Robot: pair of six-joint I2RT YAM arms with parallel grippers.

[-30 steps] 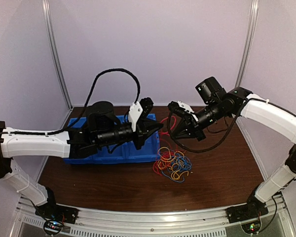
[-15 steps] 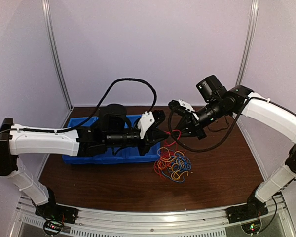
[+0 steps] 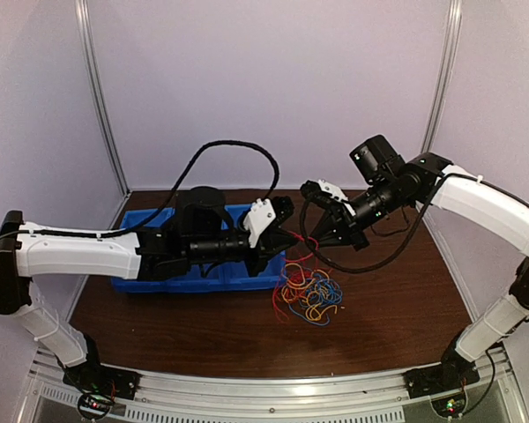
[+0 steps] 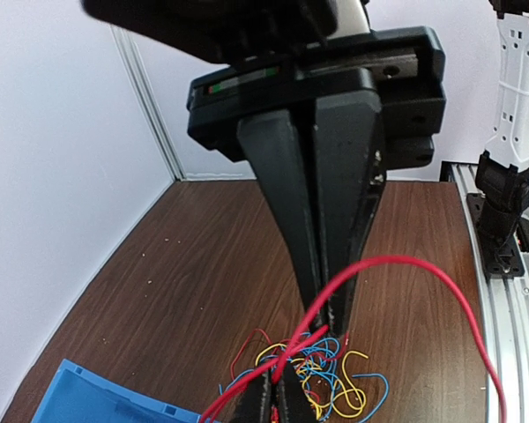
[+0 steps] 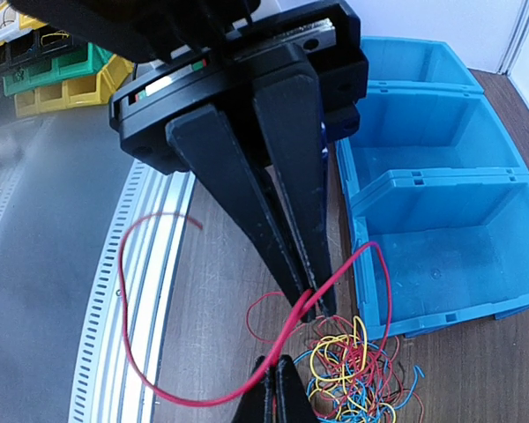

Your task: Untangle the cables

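Two claws clenched on one red wire (image 4: 397, 259) mid-frame: left gripper (image 3: 287, 236), right gripper (image 3: 321, 233); held above cable tangle (image 3: 310, 295), likely to draw it free.

The dark brown wooden table (image 3: 397, 308) carries a blue plastic bin (image 3: 247, 282) with several compartments on its left rear part. Just beside the bin's right front corner, a loose heap of red, blue and yellow cables (image 3: 310, 298) lies on the wood.

light: falling evenly, bright, from above | shadows: lying soft on surface (image 3: 203, 317) | top-view edges: bowing | wrist views: jaws blurring near lens
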